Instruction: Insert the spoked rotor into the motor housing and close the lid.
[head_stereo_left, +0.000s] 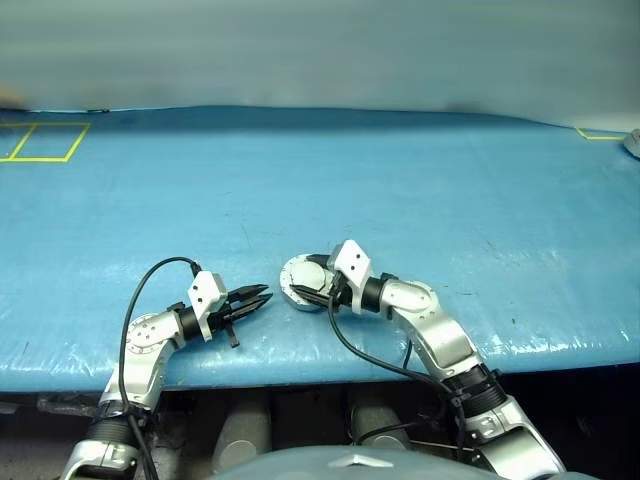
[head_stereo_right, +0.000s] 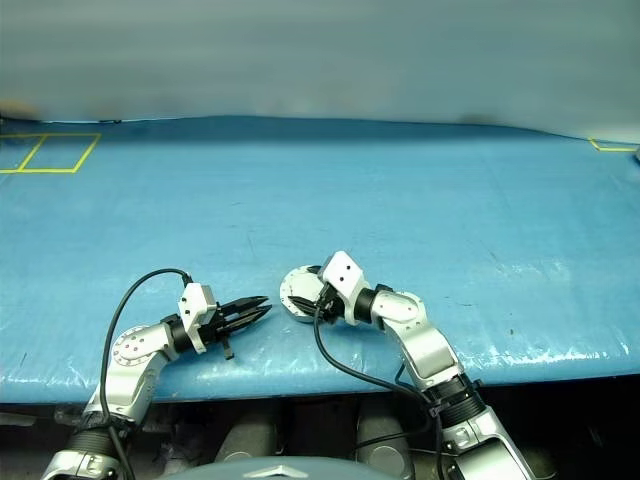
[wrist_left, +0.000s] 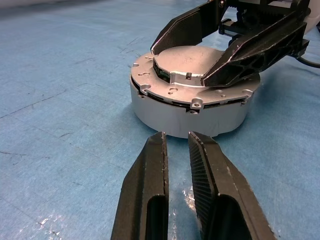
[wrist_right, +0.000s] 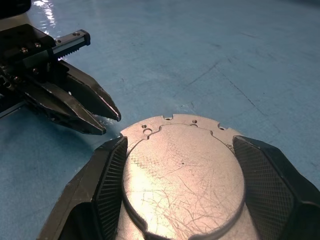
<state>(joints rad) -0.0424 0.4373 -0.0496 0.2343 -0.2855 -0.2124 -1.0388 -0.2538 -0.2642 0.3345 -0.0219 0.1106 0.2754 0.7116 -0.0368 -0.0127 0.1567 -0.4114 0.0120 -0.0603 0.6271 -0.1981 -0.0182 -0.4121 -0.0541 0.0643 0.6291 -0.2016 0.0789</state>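
The motor housing is a round silver cup standing on the blue table, near its front edge. The lid lies flat on top of it, closed. My right gripper reaches over it from the right, its two fingers set wide against either side of the lid's raised centre disc. My left gripper points level at the housing's side from the left, a short gap away. Its fingers stand almost together with nothing between them. The spoked rotor is out of view.
Yellow tape squares mark the table's far left, and a yellow corner marks the far right. A white object sits at the right border. The table's front edge runs just behind both wrists.
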